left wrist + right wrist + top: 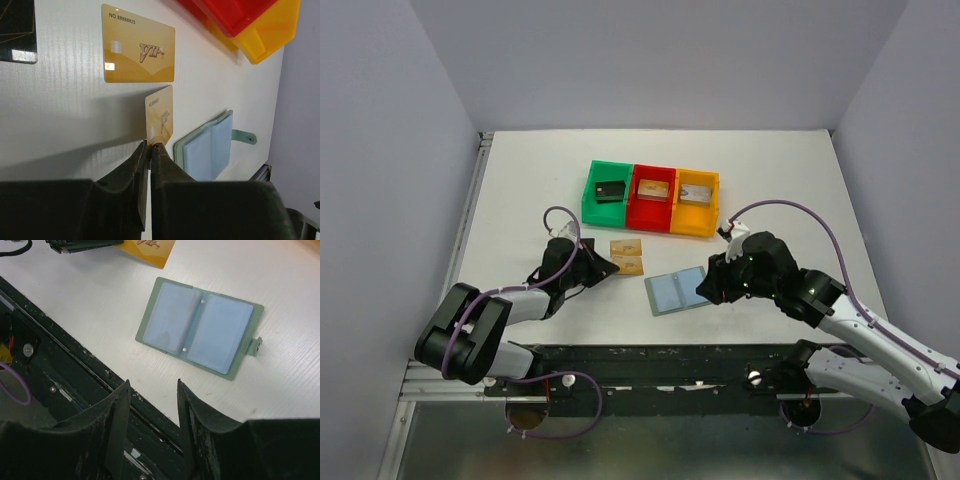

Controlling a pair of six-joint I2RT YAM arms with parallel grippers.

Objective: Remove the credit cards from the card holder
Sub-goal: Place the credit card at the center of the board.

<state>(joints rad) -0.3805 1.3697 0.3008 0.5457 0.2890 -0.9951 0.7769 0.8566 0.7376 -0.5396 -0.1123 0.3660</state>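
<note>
The open pale grey-green folding card holder (675, 292) lies flat on the white desk (770, 180), with the right fingers (117, 410) wide and empty at its 3 o'clock. At its 9 o'clock the left fingers (141, 167) pinch the edge of a thin golden-tan credit card (160, 115). The green, red and yellow plastic bins (651, 222) sit at 12 o'clock.

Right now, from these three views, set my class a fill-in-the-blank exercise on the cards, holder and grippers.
1. The left gripper is shut on a gold card; the right gripper is ___.
2. The holder lies unfolded, its ___ inside facing up.
3. A second gold card lies flat on the ___.
Missing words: open; blue; table.
</note>
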